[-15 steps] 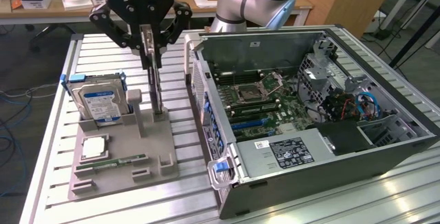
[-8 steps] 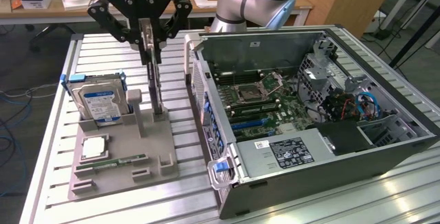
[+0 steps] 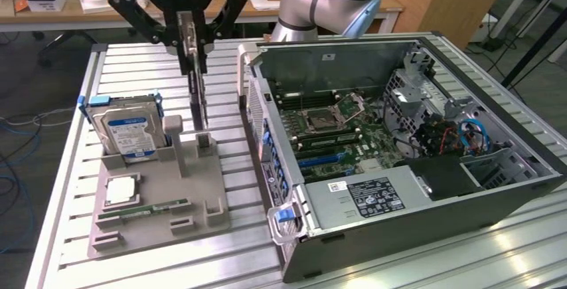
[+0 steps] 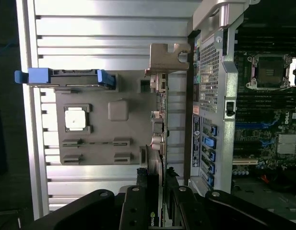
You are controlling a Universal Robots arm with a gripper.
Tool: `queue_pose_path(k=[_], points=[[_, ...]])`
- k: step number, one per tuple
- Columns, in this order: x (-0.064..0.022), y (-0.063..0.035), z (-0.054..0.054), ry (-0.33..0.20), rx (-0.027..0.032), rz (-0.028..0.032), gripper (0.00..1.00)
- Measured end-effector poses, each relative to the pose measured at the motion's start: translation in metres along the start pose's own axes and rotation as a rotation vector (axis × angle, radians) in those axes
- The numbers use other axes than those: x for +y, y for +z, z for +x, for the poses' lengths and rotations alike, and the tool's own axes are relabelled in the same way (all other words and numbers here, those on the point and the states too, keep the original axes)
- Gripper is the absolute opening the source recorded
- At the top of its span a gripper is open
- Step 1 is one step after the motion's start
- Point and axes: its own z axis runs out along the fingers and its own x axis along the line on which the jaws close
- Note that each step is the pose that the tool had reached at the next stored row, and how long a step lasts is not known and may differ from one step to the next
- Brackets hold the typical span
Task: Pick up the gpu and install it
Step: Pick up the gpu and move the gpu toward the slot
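1. A robot arm [image 3: 332, 0] grips the gpu [image 3: 198, 96] by its top edge. The jaws are closed part-way onto the thin board, so it hangs upright and edge-on over the grey holder [image 3: 151, 230] on the counter [image 3: 133, 70].
2. The card's lower edge hangs well above the holder's upright slot posts. It is clear of the slot, not resting in it.
3. Holding the top edge appears to leave the bottom connector edge free and the card plumb, as it would stand in the holder's slot.
4. From the wrist, the silver bracket [image 4: 169, 58] caps one end of the card. It lies at the holder's edge nearest the computer case [image 3: 354, 53].
5. In the holder, a hard drive [image 3: 130, 133] stands upright in a blue-clipped cradle on the side away from the case. A processor chip [image 3: 121, 189] lies flat and a memory stick [image 3: 146, 209] stands on its long edge in their own recesses. Each part seems seated for a clean grasp from above.
6. The case lies on its side just beside the holder with its panel off, so the motherboard [image 3: 341, 126] faces up. No card stands in it, so the install looks not yet done.
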Motion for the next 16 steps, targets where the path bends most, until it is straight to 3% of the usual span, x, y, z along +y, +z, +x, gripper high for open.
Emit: queue_pose_path(k=[10,16], points=[[-0.0007,-0.0138,0.000,0.000,0.0000,0.0000,0.26],[-0.0007,-0.0149,-0.001,0.000,0.0002,0.0000,0.26]])
